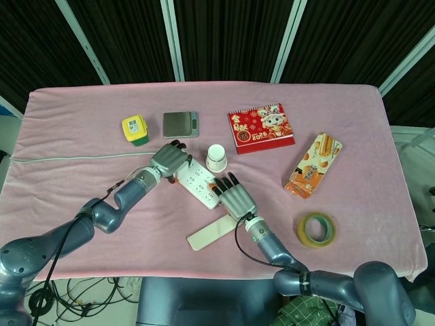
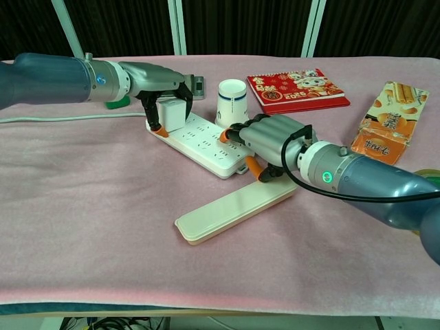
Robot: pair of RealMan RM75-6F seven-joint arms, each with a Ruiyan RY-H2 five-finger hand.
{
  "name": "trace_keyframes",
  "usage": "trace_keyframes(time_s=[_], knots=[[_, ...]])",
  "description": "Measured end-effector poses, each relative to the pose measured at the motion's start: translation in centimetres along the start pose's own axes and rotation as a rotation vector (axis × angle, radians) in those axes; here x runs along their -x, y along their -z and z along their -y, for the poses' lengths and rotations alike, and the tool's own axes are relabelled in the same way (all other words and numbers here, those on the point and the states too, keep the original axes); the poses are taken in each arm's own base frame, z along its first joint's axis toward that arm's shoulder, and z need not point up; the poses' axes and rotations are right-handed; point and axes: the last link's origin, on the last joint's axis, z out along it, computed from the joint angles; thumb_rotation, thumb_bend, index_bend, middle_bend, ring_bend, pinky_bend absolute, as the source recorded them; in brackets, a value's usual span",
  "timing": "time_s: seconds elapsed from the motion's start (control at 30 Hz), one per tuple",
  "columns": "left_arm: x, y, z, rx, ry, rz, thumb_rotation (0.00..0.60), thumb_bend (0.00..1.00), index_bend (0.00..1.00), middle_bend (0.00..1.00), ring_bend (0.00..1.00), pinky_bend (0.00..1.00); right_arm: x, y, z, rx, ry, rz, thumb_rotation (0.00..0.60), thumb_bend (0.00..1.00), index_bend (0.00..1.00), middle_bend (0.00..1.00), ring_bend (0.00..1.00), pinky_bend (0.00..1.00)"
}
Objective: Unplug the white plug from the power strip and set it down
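Observation:
The white power strip [image 2: 206,142] [image 1: 198,185] lies slantwise at the table's middle. A white plug [image 2: 172,113] stands at its far left end, and my left hand [image 2: 159,84] [image 1: 171,159] grips it from above, thumb on the near side. In the chest view the plug looks slightly raised off the strip, but the contact is hard to tell. My right hand [image 2: 269,139] [image 1: 233,196] presses palm-down on the strip's right end, fingers curled over it. The strip's white cord [image 2: 62,117] runs off left.
A white paper cup [image 2: 231,100] stands just behind the strip. A long cream flat case [image 2: 234,207] lies in front of my right hand. Behind are a yellow tape measure [image 1: 134,129], a grey scale [image 1: 181,124], a red calendar [image 2: 298,89] and a snack box [image 2: 387,121]; a tape roll [image 1: 317,229] lies nearer, at the right.

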Motion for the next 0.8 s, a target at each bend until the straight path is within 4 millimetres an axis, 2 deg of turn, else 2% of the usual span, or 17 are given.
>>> trace_keyframes(time_s=[0.2,0.57,0.8], knots=[[-0.37,-0.2,-0.31,-0.01,0.007,-0.005,0.6,0.68,0.65,0.62,0.15,0.15,-0.05,0.08,-0.1,0.001,0.001,0.004,0.6,0.68,0.17,0.11,0.12,0.07],[-0.14,0.12,-0.83,-0.019,0.026,-0.164,0.6,0.68,0.67,0.64,0.16,0.19,0.06,0.26,-0.11,-0.01,0.005,0.013,0.6,0.68,0.17,0.14,0.14,0.07],[-0.39,0.29,-0.63,-0.014,0.071,-0.207,0.6,0.68,0.68,0.66,0.18,0.22,0.14,0.32,-0.2,-0.01,0.007,0.024,0.6,0.68,0.19,0.16,0.15,0.07]])
